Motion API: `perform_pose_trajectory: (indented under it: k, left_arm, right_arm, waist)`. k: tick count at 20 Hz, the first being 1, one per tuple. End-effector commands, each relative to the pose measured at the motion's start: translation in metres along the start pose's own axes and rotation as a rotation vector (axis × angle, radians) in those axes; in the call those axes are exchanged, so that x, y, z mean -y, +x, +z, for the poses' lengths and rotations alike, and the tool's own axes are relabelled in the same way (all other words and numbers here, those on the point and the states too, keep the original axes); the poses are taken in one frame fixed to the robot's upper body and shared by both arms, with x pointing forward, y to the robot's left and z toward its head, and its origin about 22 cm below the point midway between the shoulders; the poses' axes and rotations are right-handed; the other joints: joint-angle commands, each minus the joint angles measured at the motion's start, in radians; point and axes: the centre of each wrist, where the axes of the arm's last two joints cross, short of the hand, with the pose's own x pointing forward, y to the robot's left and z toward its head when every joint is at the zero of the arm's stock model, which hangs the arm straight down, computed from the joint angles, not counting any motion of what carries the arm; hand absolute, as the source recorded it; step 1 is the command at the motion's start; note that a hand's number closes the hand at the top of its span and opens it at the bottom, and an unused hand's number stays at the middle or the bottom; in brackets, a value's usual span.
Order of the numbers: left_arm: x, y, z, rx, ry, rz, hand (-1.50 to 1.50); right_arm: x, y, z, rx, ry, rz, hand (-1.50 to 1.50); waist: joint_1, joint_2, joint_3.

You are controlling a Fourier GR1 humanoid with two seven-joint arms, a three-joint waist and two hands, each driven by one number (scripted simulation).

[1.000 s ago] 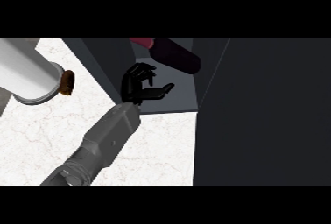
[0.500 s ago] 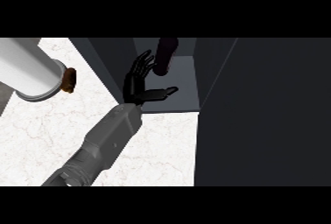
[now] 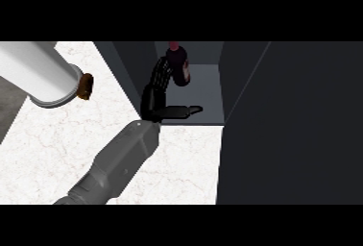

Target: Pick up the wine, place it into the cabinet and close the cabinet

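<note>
While the hand (image 3: 157,91) touches the wine (image 3: 177,65), a cabinet door (image 3: 291,120) stands beside.

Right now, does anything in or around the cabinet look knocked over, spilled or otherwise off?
Nothing stands out. The wine bottle stands on the cabinet floor, no spill visible. The hand beside it has straight fingers, thumb out. The door is not yet shut.

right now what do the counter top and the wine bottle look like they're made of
Counter top: looks like polished white marble or stone, going by the faint reddish veins. Wine bottle: seemingly dark glass with a maroon cap, glossy where light catches it; the hand partly covers it, so glass is a guess.
</note>
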Motion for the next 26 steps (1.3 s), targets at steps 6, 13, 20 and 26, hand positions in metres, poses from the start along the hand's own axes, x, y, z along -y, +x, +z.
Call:
perform_pose_trajectory:
  k: [6,13,20,26]
  left_arm:
    - [-0.017,0.032,0.039,-0.03,-0.152,-0.017,-1.5]
    - [-0.006,0.091,0.089,0.019,-0.177,0.037,-1.5]
    - [-0.006,0.13,0.135,0.013,-0.151,0.05,-1.5]
    - [-0.034,0.152,0.166,0.039,-0.119,0.031,-1.5]
  right_arm:
    - [0.001,0.001,0.005,-0.009,0.009,0.011,-1.5]
    - [-0.01,0.021,0.003,0.005,0.01,0.001,-1.5]
    - [-0.013,0.014,-0.004,0.004,0.061,0.034,-1.5]
    - [-0.019,0.029,0.009,-0.044,0.263,0.154,1.5]
  waist:
    - [0.04,-0.022,0.009]
    - [0.018,-0.012,0.008]
    - [0.004,-0.006,0.008]
    - [0.013,-0.009,0.007]
